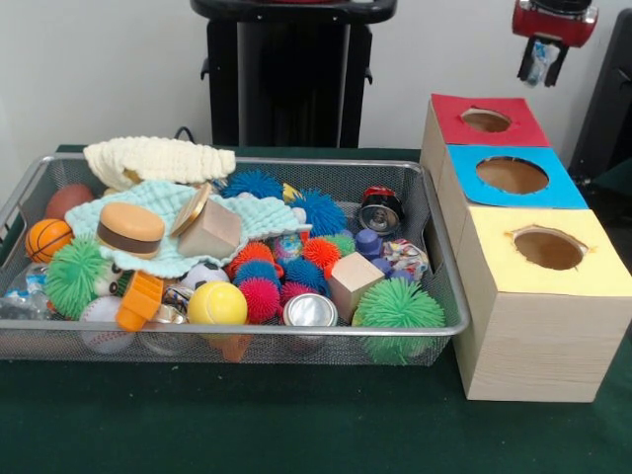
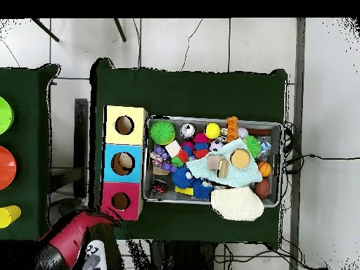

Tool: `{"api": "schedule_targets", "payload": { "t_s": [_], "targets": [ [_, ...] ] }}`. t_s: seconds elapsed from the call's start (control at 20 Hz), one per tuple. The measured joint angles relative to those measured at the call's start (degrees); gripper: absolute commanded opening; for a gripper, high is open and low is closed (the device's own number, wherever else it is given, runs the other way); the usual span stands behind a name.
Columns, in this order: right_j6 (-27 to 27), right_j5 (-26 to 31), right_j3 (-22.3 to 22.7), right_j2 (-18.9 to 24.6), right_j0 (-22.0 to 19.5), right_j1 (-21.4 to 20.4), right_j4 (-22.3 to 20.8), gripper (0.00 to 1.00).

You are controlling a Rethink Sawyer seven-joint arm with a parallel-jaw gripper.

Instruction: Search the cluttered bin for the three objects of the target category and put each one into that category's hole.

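My gripper [image 1: 542, 75] hangs high at the right, above and behind the red-topped box [image 1: 523, 126]. It is shut on a small pale, crumpled object [image 1: 538, 57]. In the overhead view the gripper [image 2: 91, 258] sits off the table corner, just past the red box [image 2: 105, 202]. Three wooden boxes stand in a row beside the bin, each with a round hole: red hole [image 1: 485, 120], blue hole [image 1: 512, 175], yellow hole [image 1: 548, 247]. The wire bin [image 1: 247, 334] holds spiky balls, sports balls, metal cans [image 1: 309, 311], wooden blocks [image 1: 354, 281] and cloths [image 1: 158, 158].
A dark can [image 1: 380, 209] and a crumpled wrapper [image 1: 405, 257] lie at the bin's right end nearest the boxes. A toy burger [image 1: 130, 229] rests on a mint cloth. Coloured cups [image 2: 5, 169] stand on a second table at the overhead view's left.
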Motion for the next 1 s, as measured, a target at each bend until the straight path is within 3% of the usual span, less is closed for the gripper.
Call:
{"api": "schedule_targets", "payload": {
  "t_s": [0.45, 1.0],
  "targets": [
    [0.0, 0.4, -7.3, 0.2, -0.7, 3.0, 0.0, 0.00],
    [-0.6, 0.5, -14.0, 2.8, -9.0, 6.8, -0.1, 0.00]
  ]
}}
